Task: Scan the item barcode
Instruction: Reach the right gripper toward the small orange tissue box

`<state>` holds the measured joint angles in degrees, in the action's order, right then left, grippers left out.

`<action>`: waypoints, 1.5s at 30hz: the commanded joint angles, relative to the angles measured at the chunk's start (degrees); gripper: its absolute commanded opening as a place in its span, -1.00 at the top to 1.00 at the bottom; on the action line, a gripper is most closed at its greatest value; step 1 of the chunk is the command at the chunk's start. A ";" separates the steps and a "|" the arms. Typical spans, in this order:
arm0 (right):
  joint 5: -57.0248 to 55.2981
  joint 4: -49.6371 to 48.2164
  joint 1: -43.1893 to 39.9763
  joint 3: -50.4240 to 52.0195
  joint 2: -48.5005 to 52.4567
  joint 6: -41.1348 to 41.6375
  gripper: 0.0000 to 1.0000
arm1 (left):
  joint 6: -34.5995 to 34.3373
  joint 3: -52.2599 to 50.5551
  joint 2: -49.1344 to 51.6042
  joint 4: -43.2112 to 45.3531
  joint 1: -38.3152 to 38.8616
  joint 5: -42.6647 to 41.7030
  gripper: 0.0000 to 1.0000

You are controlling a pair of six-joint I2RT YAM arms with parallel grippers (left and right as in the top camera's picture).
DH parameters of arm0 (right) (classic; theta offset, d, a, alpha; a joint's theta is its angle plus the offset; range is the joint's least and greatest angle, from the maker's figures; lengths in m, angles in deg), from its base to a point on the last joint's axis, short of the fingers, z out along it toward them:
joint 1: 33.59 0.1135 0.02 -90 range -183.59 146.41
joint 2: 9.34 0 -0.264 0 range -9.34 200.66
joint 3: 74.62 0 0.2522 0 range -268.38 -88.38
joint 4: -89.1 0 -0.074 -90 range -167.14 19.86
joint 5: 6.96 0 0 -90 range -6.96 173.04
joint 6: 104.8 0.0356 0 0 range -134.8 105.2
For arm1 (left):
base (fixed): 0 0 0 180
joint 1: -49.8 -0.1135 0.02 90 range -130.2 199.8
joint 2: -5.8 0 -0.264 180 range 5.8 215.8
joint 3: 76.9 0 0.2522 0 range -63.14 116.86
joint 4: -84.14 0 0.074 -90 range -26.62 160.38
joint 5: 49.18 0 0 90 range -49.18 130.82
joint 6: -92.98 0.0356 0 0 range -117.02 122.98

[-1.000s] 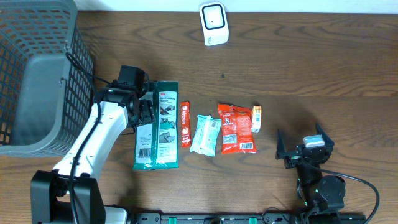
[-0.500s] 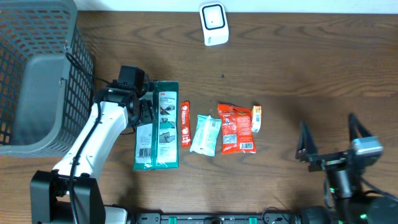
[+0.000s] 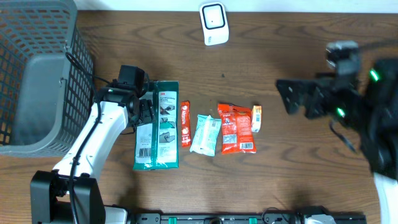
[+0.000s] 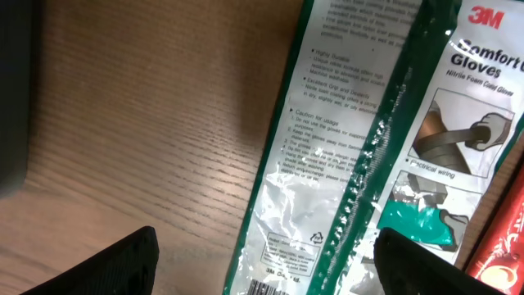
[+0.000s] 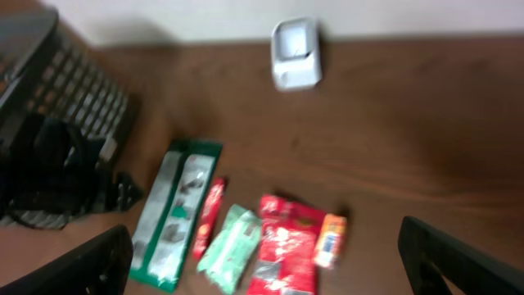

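A green-edged 3M glove package (image 3: pixel 157 126) lies flat on the table, its barcode (image 3: pixel 145 151) near the front end. My left gripper (image 3: pixel 144 111) hovers open over the package's left edge. In the left wrist view the package (image 4: pixel 368 147) runs between the spread fingertips (image 4: pixel 123 262), and the barcode's (image 4: pixel 266 288) top shows at the bottom edge. My right gripper (image 3: pixel 297 98) is raised high at the right, open and holding nothing. In its blurred wrist view it (image 5: pixel 266 262) looks down on the row of items. The white scanner (image 3: pixel 213 23) stands at the far edge, and the right wrist view also catches this scanner (image 5: pixel 295 53).
Right of the gloves lie a red stick pack (image 3: pixel 185 123), a pale green pouch (image 3: pixel 205 134), a red bag (image 3: pixel 236 128) and a small orange packet (image 3: pixel 256 118). A grey plastic basket (image 3: pixel 37 74) fills the far left corner.
The right arm has swung up from the table's front right edge to high over the right side. The left arm and the items have not moved.
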<state>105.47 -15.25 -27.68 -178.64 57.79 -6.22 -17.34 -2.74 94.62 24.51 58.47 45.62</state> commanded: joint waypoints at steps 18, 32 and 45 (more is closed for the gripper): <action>-6.58 -12.17 28.00 -0.79 38.01 14.16 0.00 | 0.28 0.90 -0.42 0.04 -0.35 0.35 -0.70; -16.31 -21.64 35.45 -0.79 52.94 14.10 0.02 | 0.28 0.92 -0.42 0.04 -0.35 0.35 -0.70; -21.31 -5.79 29.09 -2.86 39.01 11.98 -0.10 | 0.28 0.92 -0.42 0.04 -0.35 0.35 -0.70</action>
<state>88.97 -24.23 4.19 -179.32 103.86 6.15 -17.34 -2.74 94.62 24.56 58.47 45.64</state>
